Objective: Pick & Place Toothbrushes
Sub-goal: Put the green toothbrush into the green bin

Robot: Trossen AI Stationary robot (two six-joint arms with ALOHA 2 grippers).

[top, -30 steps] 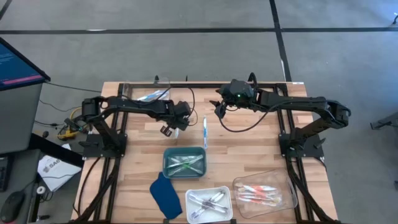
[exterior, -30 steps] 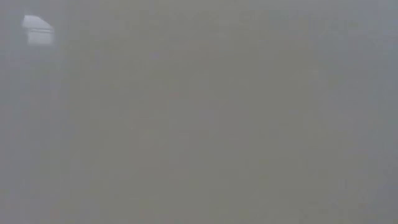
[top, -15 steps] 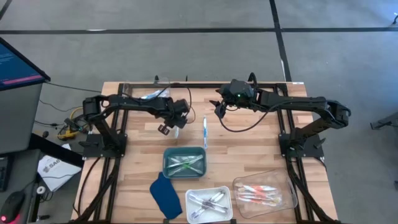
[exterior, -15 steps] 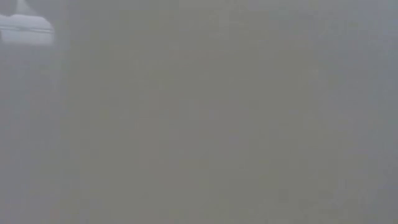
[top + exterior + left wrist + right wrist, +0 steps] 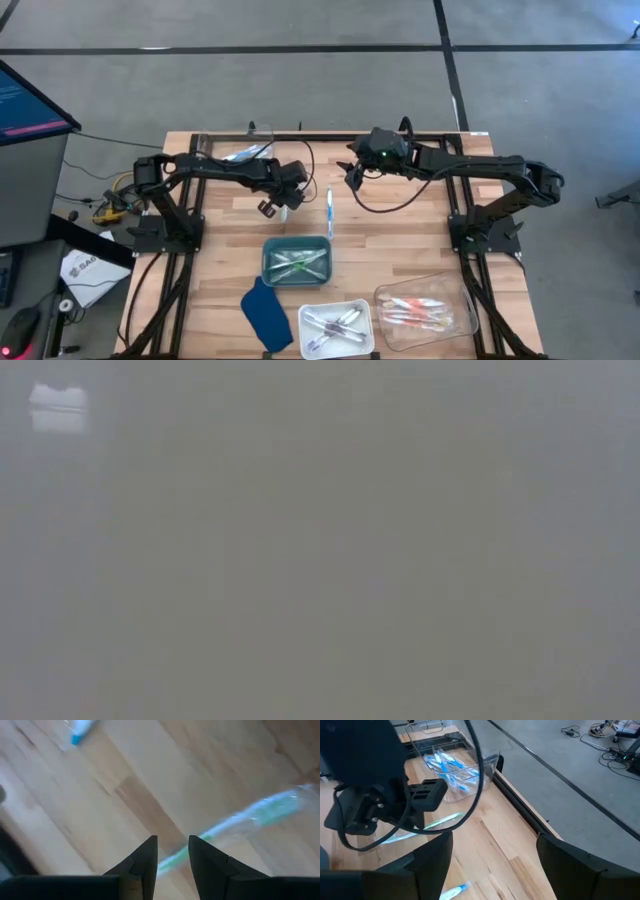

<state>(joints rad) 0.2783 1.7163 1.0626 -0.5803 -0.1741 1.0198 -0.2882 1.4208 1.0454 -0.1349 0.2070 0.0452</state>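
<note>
While the high view shows the left tool (image 5: 272,208) over the desk (image 5: 400,240), a blue toothbrush (image 5: 329,212) lies between both tools. Left wrist: it is over a green toothbrush (image 5: 250,817). Right tool (image 5: 495,855) is partly open.

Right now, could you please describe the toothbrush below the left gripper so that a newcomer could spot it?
Find the wooden table, then the left gripper above the green tray. Below its fingers is a green toothbrush, while the other loose toothbrush beside it is blue.

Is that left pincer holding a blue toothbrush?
No. The left pincer grips nothing; a blue toothbrush lies on the table.
</note>
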